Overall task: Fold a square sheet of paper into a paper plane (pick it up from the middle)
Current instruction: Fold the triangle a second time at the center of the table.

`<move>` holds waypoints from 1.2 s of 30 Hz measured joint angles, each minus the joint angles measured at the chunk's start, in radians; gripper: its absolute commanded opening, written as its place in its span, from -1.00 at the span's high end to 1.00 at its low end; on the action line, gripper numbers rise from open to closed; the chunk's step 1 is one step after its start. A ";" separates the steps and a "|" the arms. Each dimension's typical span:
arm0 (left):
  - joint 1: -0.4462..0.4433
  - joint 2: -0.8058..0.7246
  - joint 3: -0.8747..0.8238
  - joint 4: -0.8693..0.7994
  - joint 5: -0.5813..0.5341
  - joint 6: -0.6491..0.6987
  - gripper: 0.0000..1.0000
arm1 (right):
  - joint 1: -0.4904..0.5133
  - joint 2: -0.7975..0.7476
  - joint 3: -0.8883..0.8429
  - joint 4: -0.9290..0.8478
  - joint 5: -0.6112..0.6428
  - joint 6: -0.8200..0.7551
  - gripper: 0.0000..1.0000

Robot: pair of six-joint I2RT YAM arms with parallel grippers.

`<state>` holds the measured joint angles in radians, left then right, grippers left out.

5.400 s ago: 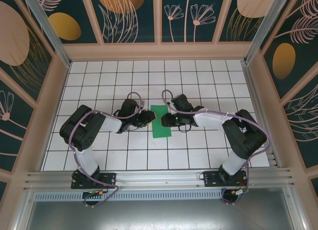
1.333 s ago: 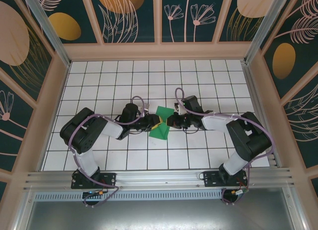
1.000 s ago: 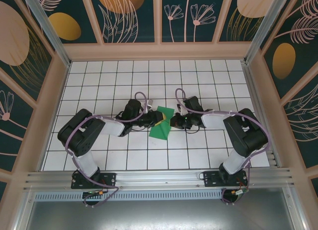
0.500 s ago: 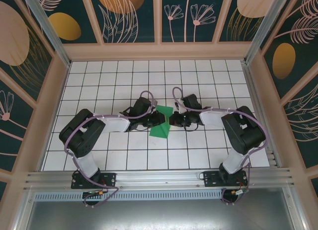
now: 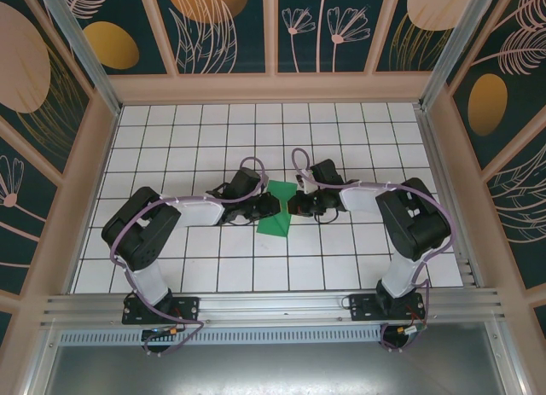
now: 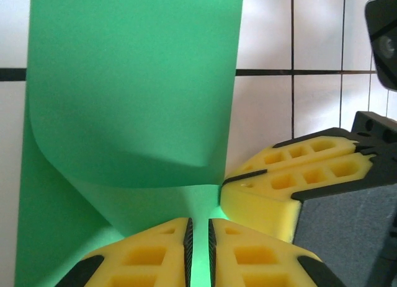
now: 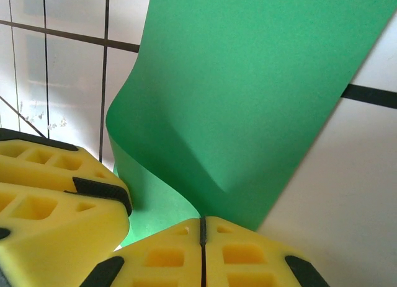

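Left wrist: right jaws beside green paper (image 6: 133,88)

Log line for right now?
left gripper part open around square sheet of paper | right gripper shut on it | sheet bowed between them

A white tabletop ruled into squares by dark lines (image 5: 171,139) sits between dark teal wall panels painted with gold discs and pale flowers (image 5: 341,37), a silver aluminium rail (image 5: 273,303) lining its near edge.
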<state>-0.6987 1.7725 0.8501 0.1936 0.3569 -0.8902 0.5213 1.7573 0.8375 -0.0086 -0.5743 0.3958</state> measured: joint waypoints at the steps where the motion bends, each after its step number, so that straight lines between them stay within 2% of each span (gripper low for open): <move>1: 0.000 0.000 0.003 0.000 0.000 0.000 0.63 | 0.000 0.002 0.002 -0.001 0.000 -0.002 0.84; 36: -0.001 0.052 0.035 -0.004 0.019 0.026 0.63 | 0.000 0.027 0.040 -0.037 0.050 -0.040 0.85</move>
<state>-0.6998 1.8248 0.8848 0.1894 0.3763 -0.8642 0.5213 1.7840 0.8772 -0.0460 -0.5243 0.3561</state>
